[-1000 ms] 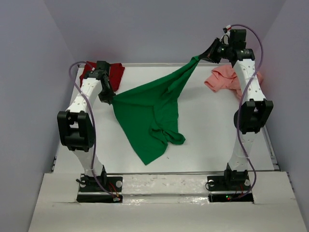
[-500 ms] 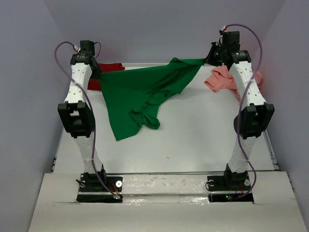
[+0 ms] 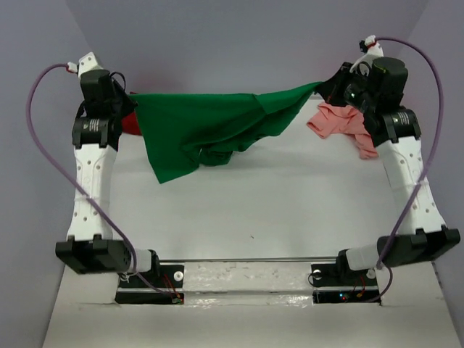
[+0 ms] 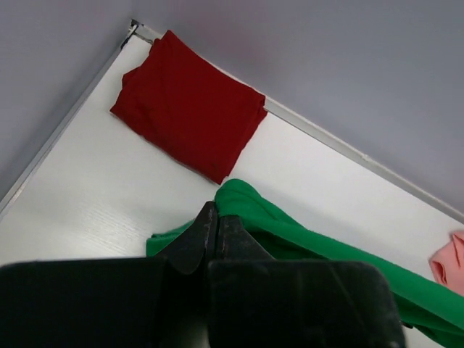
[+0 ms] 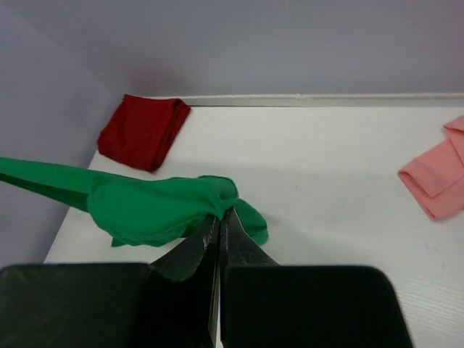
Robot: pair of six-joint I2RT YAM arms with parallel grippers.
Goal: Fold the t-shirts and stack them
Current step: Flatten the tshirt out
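The bright green t-shirt (image 3: 210,127) hangs stretched in the air across the back of the table, its lower part sagging toward the surface. My left gripper (image 3: 129,101) is shut on its left top corner, and in the left wrist view the gripper (image 4: 216,212) pinches green cloth (image 4: 290,235). My right gripper (image 3: 324,83) is shut on the right top corner; its wrist view shows the gripper (image 5: 220,212) biting bunched green cloth (image 5: 145,206). The dark red t-shirt (image 4: 187,105) lies folded in the far left corner. The salmon pink t-shirt (image 3: 337,119) lies crumpled at the far right.
Grey walls close in the white table (image 3: 254,210) on the left, back and right. A metal rail (image 4: 341,145) runs along the table's far edge. Both arm bases stand at the near edge.
Both arms have risen and spread apart, lifting the green t-shirt off the table and pulling it taut between them. The red and pink shirts have not moved.
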